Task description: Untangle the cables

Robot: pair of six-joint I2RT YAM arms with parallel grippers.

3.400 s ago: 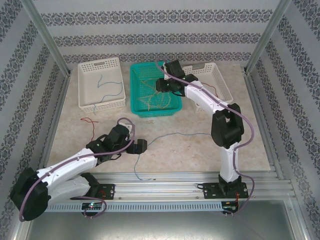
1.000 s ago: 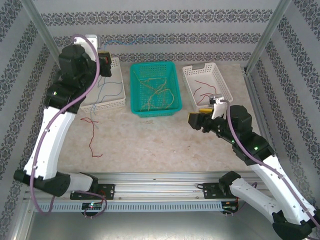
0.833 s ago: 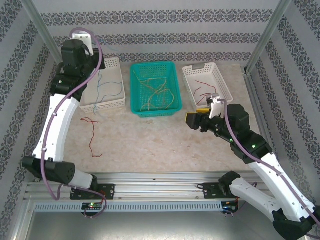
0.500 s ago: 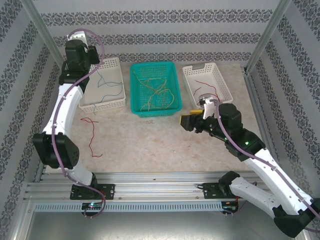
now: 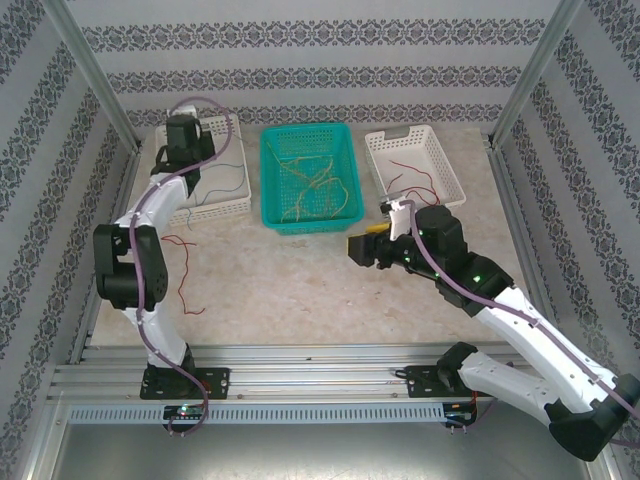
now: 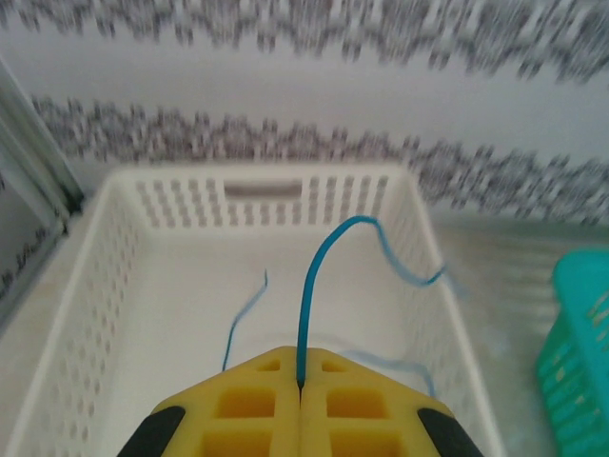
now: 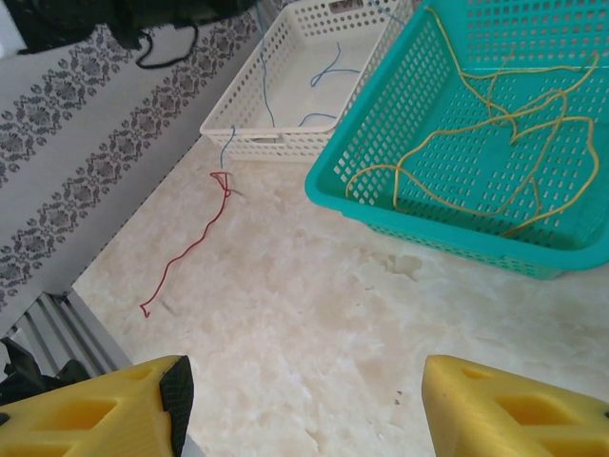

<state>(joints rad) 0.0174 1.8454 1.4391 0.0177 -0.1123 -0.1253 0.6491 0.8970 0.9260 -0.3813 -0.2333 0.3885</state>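
**A:** Start closest to the arms. What is the right claw doing?

**B:** The right claw [image 7: 303, 381] hangs released above the bare table [image 7: 314, 305]. Its jaws are partly open with nothing between them.

**A:** Any cable lying loose on the table?

**B:** Yes, a red cable [image 7: 181, 257] snakes across the left side, well apart from that claw. Its far end lies just beside the near wall of the left white basket [image 7: 266, 145].

**A:** And farther back?

**B:** In the middle is the teal basket [image 7: 400, 224], with the yellow cables [image 7: 504, 133] looped over one another inside it. To its right, the right white basket [image 5: 450, 170] holds a second red cable [image 5: 408, 168].

**A:** Where is the left claw?

**B:** It is farthest out, above the left white basket. The left claw [image 6: 301, 386] is clenched on a blue cable [image 6: 306, 295], which rises from between the jaws, arches over and drops toward the basket's right wall. Other blue strands lie on the basket floor.
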